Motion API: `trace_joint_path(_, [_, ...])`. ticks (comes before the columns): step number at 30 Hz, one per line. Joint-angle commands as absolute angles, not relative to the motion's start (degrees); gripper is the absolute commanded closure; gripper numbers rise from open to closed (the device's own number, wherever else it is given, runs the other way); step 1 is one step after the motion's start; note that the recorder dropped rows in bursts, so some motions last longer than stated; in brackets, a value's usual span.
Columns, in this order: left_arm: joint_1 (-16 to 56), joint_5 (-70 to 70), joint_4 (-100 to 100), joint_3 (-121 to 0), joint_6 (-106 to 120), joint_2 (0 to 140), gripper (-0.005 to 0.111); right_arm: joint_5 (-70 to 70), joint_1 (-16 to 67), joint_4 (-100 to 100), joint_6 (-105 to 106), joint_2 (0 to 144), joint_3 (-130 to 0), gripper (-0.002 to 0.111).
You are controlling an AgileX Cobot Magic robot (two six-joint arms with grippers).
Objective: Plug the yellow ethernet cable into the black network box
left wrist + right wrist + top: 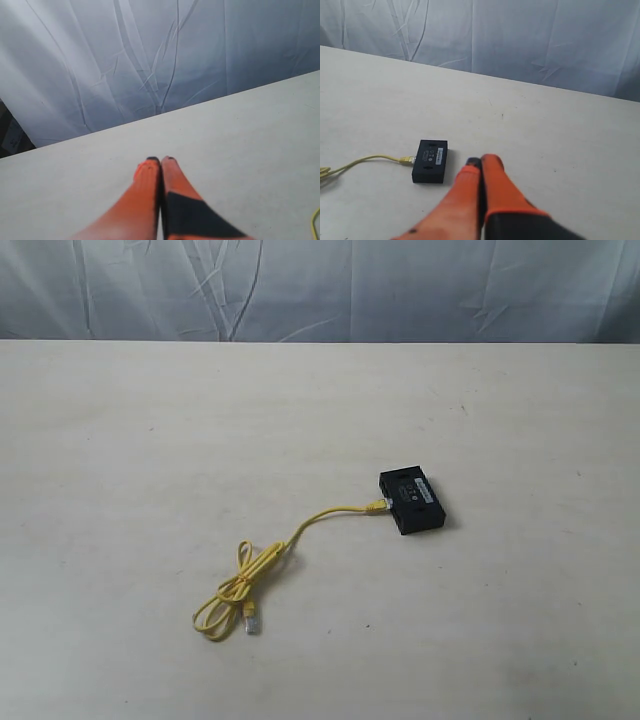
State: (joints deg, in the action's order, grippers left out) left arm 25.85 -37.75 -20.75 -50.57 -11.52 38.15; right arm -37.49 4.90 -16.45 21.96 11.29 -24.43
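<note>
The black network box [411, 502] lies flat on the pale table, right of centre, with a pale label on top. The yellow ethernet cable [300, 530] runs from a loose loop at the lower left up to the box, where one plug [377, 506] meets the box's left side. Its other plug [251, 620] lies free by the loop. In the right wrist view the box [430, 160] and plug [407, 160] lie well to the left of my right gripper [481, 161], which is shut and empty. My left gripper [160, 159] is shut on nothing above bare table. Neither gripper shows in the exterior view.
The pale table [150, 440] ends at a far edge against a wrinkled blue-grey cloth backdrop [320, 285]. A sliver of yellow cable [315, 222] shows at the edge of the left wrist view.
</note>
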Motion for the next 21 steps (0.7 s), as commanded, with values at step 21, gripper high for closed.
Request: trace_joint_path(21, [25.7, -37.5, -21.2, -50.2, -11.8, 37.7, 0.107, -30.1, 4.7, -11.1, 7.3, 0.0, -14.9, 0.109])
